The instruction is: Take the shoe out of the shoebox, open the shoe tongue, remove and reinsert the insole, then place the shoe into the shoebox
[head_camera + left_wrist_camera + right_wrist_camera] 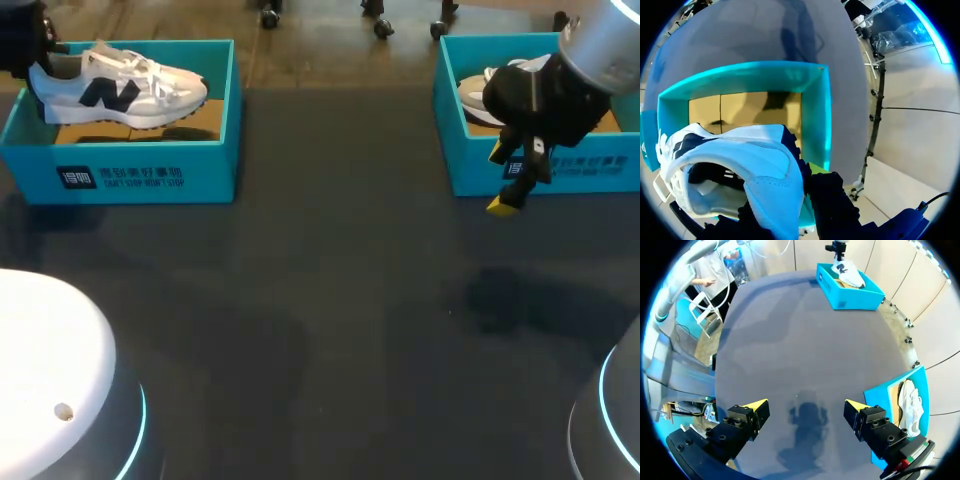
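The dark desk (320, 300) carries two teal boxes along its far edge, well apart. The left box (140, 170) is at the far left corner and the right box (590, 170) at the far right.

In the left box I see a white shoe with dark side marks, the left shoe (125, 85). Its long axis runs along the length of the box. The toe points toward the middle of the desk and the heel toward the outer end. It sits high, about level with the rim, and casts a shadow on the brown card floor beneath.

The right shoe (475, 95) lies inside the right box. My right arm hides most of it from above, so only a grey-white end shows at the inner end of the box. From the right wrist it lies lengthwise in the box, laces up, but I cannot tell which end is the toe.

My left pincer (35, 75) is at the left shoe's heel. From its wrist, the white heel wall sits clenched between the black fingers.

My right pincer (505, 178) hangs over bare desk just in front of the right box. It is released, with its yellow tips wide apart and nothing between them.
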Controlling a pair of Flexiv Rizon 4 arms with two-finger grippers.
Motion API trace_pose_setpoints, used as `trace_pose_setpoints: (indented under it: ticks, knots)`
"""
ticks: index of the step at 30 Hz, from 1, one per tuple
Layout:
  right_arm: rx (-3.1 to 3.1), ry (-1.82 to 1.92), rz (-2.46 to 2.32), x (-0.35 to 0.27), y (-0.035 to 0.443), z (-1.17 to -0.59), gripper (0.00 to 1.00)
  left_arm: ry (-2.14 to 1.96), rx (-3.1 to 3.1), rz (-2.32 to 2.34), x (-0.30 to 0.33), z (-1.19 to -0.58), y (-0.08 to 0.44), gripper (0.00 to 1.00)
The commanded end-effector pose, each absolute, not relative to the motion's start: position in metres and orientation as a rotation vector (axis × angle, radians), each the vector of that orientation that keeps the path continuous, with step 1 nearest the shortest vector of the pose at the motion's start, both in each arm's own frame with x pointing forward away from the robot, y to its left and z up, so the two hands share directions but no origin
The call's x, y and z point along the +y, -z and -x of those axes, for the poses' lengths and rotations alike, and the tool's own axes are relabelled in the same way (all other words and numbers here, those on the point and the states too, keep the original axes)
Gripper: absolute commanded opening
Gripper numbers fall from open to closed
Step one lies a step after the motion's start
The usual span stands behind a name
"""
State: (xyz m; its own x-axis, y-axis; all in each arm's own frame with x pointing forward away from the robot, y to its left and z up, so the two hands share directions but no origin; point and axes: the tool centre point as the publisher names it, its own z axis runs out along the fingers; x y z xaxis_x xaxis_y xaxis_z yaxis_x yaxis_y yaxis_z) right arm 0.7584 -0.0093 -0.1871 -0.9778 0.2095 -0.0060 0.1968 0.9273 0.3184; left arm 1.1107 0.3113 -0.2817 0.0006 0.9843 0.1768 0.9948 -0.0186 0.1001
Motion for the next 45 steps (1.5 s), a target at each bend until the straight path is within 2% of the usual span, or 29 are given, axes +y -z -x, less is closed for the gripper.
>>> trace_pose_setpoints:
  ticks: [1,23,45]
  knots:
    - [3.046,-0.494,-0.323,-0.008,0.188,-0.759,1.0,0.284,-2.163,2.172,0.312,-1.12,0.296,0.0]
    - [3.046,-0.494,-0.323,-0.008,0.188,-0.759,1.0,0.3,-2.096,2.194,0.3,-1.122,0.339,0.0]
    - [3.046,-0.494,-0.323,-0.008,0.188,-0.759,1.0,0.279,-2.042,2.232,0.3,-1.071,0.351,0.0]
